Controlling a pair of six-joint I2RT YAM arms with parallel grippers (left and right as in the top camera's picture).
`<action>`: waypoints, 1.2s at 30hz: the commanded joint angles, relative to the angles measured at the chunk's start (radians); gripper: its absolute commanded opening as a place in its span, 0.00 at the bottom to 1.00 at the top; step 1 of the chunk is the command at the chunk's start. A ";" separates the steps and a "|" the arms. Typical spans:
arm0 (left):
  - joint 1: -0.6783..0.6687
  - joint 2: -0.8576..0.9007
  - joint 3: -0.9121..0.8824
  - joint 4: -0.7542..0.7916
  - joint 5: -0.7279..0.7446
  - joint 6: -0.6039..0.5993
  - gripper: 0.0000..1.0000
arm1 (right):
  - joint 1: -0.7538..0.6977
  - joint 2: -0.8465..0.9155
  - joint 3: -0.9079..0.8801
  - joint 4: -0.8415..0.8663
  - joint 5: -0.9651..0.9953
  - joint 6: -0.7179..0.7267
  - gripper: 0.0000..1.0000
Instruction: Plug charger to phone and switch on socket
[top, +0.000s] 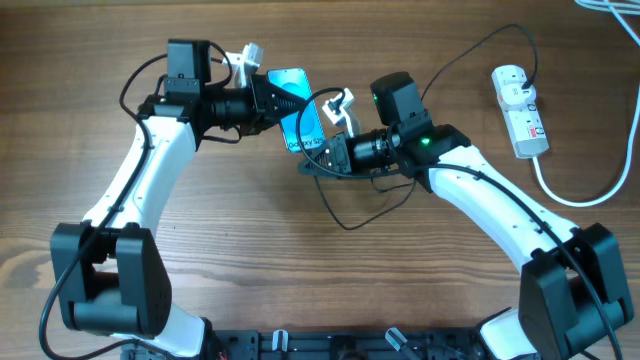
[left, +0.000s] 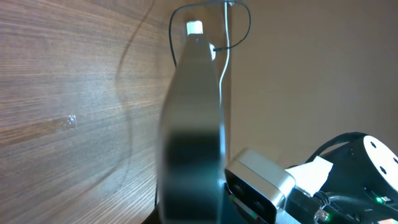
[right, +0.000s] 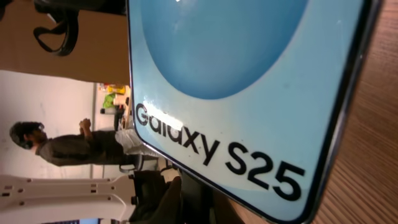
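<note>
The phone (top: 290, 90), blue screen up, is lifted off the table and tilted. My left gripper (top: 272, 105) is shut on its left edge; in the left wrist view the phone (left: 193, 124) shows edge-on as a dark blurred slab. My right gripper (top: 318, 158) is at the phone's lower end, where the thin black charger cable (top: 345, 225) runs into its fingers; the plug tip is hidden. In the right wrist view the phone (right: 236, 93) fills the frame, reading "Galaxy S25", with a dark finger (right: 180, 193) by its lower edge. The socket (top: 520, 110) lies at the far right with the charger's white plug head (top: 510, 75) in it.
The socket's thick white cord (top: 570, 195) curves off the right edge of the table. The charger cable (top: 470, 45) arcs over the table behind my right arm and loops in front of it. My right wrist camera (left: 258, 183) sits close beside the phone.
</note>
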 joint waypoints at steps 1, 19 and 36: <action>-0.050 -0.015 -0.013 -0.035 0.072 0.021 0.04 | -0.006 -0.004 0.032 0.092 0.066 0.042 0.04; -0.049 -0.015 -0.013 0.133 0.465 0.102 0.04 | -0.255 -0.004 0.031 0.188 -0.367 -0.071 0.62; -0.051 -0.015 -0.013 0.222 0.461 0.099 0.04 | -0.156 -0.004 0.031 0.230 -0.383 -0.063 0.23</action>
